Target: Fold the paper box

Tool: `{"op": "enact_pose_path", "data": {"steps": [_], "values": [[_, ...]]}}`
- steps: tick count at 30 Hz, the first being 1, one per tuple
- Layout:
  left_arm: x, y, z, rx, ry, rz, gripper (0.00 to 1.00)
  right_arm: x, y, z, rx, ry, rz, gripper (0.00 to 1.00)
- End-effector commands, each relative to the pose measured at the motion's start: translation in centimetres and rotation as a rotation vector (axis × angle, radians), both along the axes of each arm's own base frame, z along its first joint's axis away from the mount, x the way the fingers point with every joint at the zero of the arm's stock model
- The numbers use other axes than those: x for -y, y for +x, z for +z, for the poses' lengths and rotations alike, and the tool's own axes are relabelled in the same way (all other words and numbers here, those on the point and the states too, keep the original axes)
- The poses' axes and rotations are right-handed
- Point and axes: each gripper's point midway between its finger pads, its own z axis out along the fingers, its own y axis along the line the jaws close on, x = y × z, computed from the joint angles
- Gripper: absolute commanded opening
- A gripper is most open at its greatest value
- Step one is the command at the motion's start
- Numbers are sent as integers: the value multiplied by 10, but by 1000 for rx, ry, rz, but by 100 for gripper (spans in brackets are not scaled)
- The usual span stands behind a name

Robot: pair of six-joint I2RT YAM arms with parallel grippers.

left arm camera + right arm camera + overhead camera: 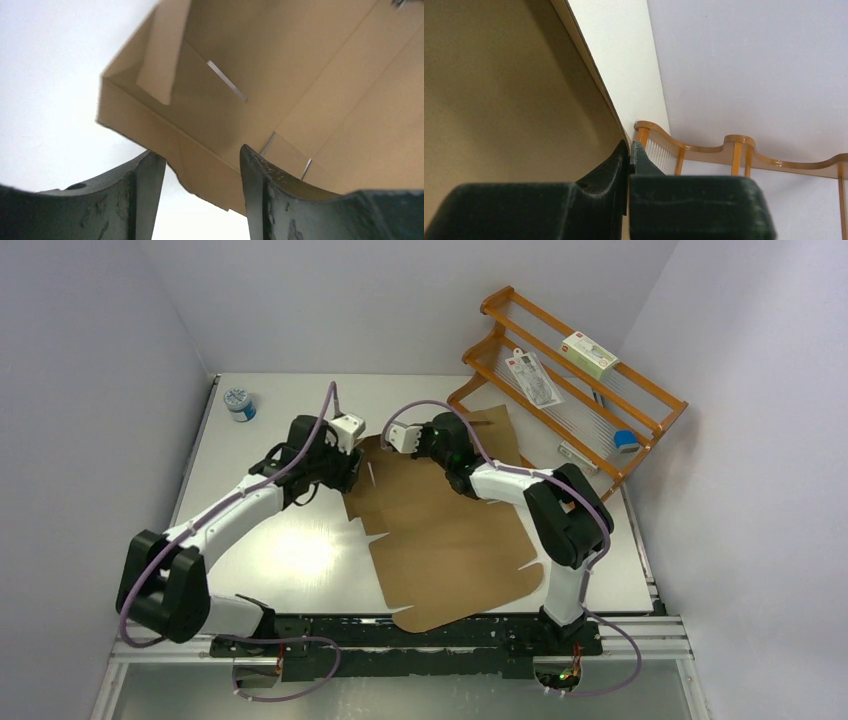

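Note:
The paper box is a large brown cardboard sheet lying mostly flat on the white table. Its far left flaps are raised. My left gripper is at the sheet's far left edge. In the left wrist view it is open, with a raised flap edge of the box between and above the fingers. My right gripper is at the sheet's far edge. In the right wrist view it is shut on the thin edge of the cardboard.
An orange wooden rack stands at the back right, holding a white carton with a red label, a flat packet and a blue item. The rack also shows in the right wrist view. A small blue-lidded jar sits at the back left.

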Motion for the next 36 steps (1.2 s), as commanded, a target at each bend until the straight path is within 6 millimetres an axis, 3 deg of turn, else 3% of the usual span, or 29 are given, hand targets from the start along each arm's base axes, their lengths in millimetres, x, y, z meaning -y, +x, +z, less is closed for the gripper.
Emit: {"op": "enact_pose_path", "data": {"steps": [1, 4, 7, 13, 16, 21, 25, 31, 36], "values": [[-11, 19, 66, 212, -23, 82, 62, -12, -2, 34, 116, 33, 51, 0], [-12, 18, 95, 290, -71, 91, 64, -12, -3, 39, 115, 36, 56, 0], [-17, 19, 108, 335, -94, 125, 62, -11, -4, 41, 117, 31, 59, 0], [-7, 35, 117, 306, -209, 201, 40, -10, -5, 42, 112, 36, 56, 0], [0, 51, 102, 246, -230, 248, 26, -10, -6, 45, 113, 42, 56, 0], [-12, 71, 64, 144, -178, 388, 11, -8, -9, 53, 122, 52, 52, 0], [-11, 72, 45, 82, -190, 423, 10, -9, -11, 62, 127, 83, 52, 0], [31, 68, 49, 38, -356, 267, 9, -12, -17, 72, 150, 91, 55, 0], [44, 69, 42, 6, -395, 228, 9, -9, -29, 71, 212, 47, 36, 0]]}}
